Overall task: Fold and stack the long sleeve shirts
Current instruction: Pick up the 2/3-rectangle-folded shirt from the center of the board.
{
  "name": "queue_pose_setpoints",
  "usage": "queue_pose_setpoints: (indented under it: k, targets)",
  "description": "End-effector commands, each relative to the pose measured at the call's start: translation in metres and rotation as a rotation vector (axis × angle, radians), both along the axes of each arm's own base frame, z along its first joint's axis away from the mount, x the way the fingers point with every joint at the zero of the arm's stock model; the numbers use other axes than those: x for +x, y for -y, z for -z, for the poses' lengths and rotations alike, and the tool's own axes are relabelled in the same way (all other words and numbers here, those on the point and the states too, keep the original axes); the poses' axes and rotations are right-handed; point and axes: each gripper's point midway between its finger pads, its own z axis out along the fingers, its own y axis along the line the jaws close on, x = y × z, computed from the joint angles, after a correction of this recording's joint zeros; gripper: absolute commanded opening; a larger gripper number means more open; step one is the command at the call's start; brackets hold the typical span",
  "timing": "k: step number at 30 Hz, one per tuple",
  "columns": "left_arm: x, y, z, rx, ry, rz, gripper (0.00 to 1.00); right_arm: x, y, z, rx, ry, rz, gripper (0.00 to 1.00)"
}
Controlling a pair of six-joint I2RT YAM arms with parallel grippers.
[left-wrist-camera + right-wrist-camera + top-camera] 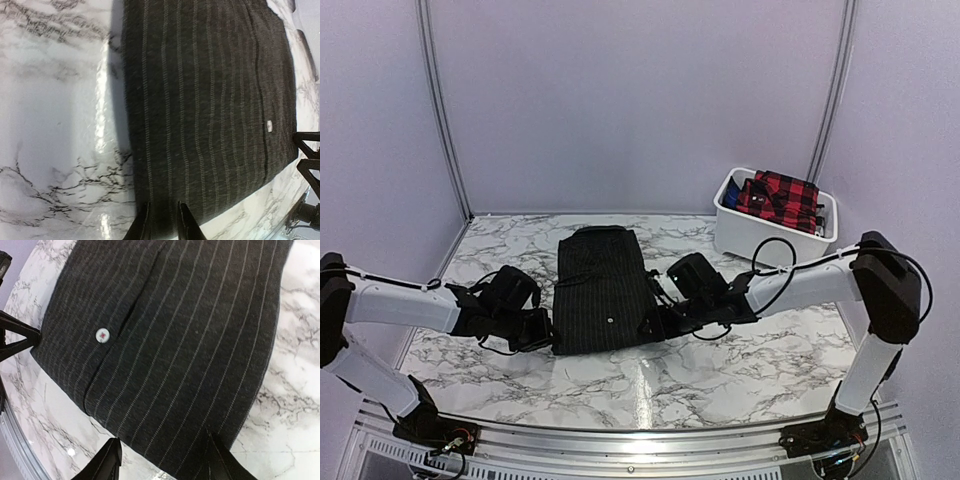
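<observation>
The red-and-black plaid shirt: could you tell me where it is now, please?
The plaid shirt lies in the white bin at the far right of the table in the top view, apart from the black pinstriped shirt.

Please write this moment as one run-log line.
pinstripe shirt: folded, flat on table | left fingers: nearly closed at its edge, grip unclear | right fingers: open over its corner | plaid shirt: in bin

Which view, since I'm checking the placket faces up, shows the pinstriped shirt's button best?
Right wrist: the button sits large and sharp on the pinstriped shirt, its red centre visible. Left wrist shows it small near an edge; top external, only a pale dot.
</observation>
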Motion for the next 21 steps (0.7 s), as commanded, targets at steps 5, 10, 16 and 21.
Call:
queue_pose_setpoints:
  k: [5,10,16,21]
  targets:
    - [-0.018,-0.013,0.031,0.03,-0.07,-0.017,0.19,-0.017,0.014,0.031,-0.02,-0.066,0.012,0.48]
    - [-0.017,-0.009,0.029,0.007,-0.061,-0.009,0.18,-0.018,0.025,0.032,-0.051,-0.065,0.043,0.47]
    - [-0.027,-0.019,0.024,0.013,-0.06,-0.015,0.19,-0.023,0.039,0.021,-0.057,-0.05,0.07,0.47]
    - [-0.037,-0.03,0.022,0.011,-0.059,-0.024,0.22,-0.031,0.046,0.022,-0.042,-0.061,0.073,0.47]
